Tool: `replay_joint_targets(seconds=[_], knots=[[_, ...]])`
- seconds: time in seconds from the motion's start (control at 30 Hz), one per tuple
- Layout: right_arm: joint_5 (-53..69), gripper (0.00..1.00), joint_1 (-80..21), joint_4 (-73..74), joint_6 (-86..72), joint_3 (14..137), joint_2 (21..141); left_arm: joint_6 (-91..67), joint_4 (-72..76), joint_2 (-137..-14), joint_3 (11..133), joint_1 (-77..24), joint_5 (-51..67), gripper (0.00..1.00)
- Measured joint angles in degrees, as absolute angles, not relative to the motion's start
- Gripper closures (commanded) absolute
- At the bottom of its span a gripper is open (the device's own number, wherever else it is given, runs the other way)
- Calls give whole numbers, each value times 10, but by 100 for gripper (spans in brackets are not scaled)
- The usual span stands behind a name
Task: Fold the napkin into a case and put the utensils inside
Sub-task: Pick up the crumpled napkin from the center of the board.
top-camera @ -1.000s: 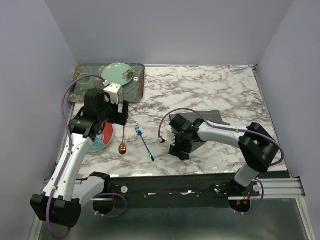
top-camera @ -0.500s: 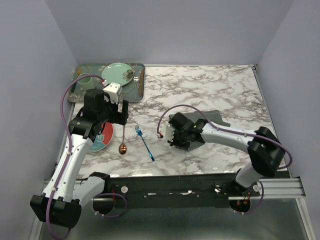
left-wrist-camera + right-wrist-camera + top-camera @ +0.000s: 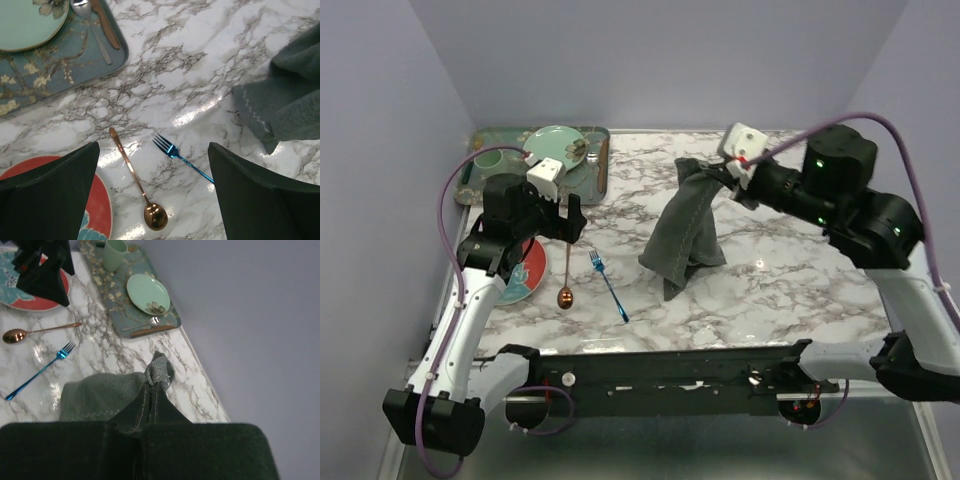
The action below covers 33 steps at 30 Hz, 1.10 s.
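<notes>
The dark grey napkin (image 3: 685, 235) hangs bunched from one pinched end, its lower end touching the marble. My right gripper (image 3: 708, 176) is shut on that top end, raised above the table's middle; in the right wrist view the cloth (image 3: 95, 397) droops below the closed fingertips (image 3: 159, 390). The blue fork (image 3: 608, 283) and the copper spoon (image 3: 566, 280) lie side by side on the marble, left of the napkin. My left gripper (image 3: 552, 222) hovers open above them. The spoon (image 3: 135, 185) and fork (image 3: 182, 159) show between its wide-apart fingers, and nothing is held.
A green patterned tray (image 3: 500, 135) at the back left carries a mint plate (image 3: 555, 147), a cup (image 3: 488, 160) and a brown-handled utensil (image 3: 601, 160). A red plate (image 3: 525, 275) lies under my left arm. Walls close in the left, back and right.
My right gripper shut on the napkin and lifted it up and towards the back right, so the cloth now hangs instead of lying flat. The left arm barely moved.
</notes>
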<state>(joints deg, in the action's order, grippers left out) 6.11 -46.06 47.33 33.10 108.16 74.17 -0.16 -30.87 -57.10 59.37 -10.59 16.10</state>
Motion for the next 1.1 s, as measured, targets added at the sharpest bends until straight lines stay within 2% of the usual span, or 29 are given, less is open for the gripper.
replay_joint_targets(seconds=[0.1,0.23,0.37,0.47,0.63,0.83,0.97,1.1], knots=[[35,99,-460,497,341,1039,672,22,-293,-551,582,-106,203,1],[1,99,-404,504,355,832,539,76,-278,-543,556,-116,252,10],[-36,99,-368,515,366,640,465,129,-278,-580,533,-165,255,25],[-59,99,-350,556,368,516,437,157,-280,-639,536,-212,249,27],[-68,99,-341,595,364,479,395,159,-284,-816,630,-270,228,24],[-75,99,-337,605,355,477,369,129,-298,-1056,850,-344,194,22],[-84,99,-335,616,347,471,364,122,-308,-1153,927,-384,185,13],[-90,99,-333,629,341,466,357,111,-316,-1191,939,-411,197,13]])
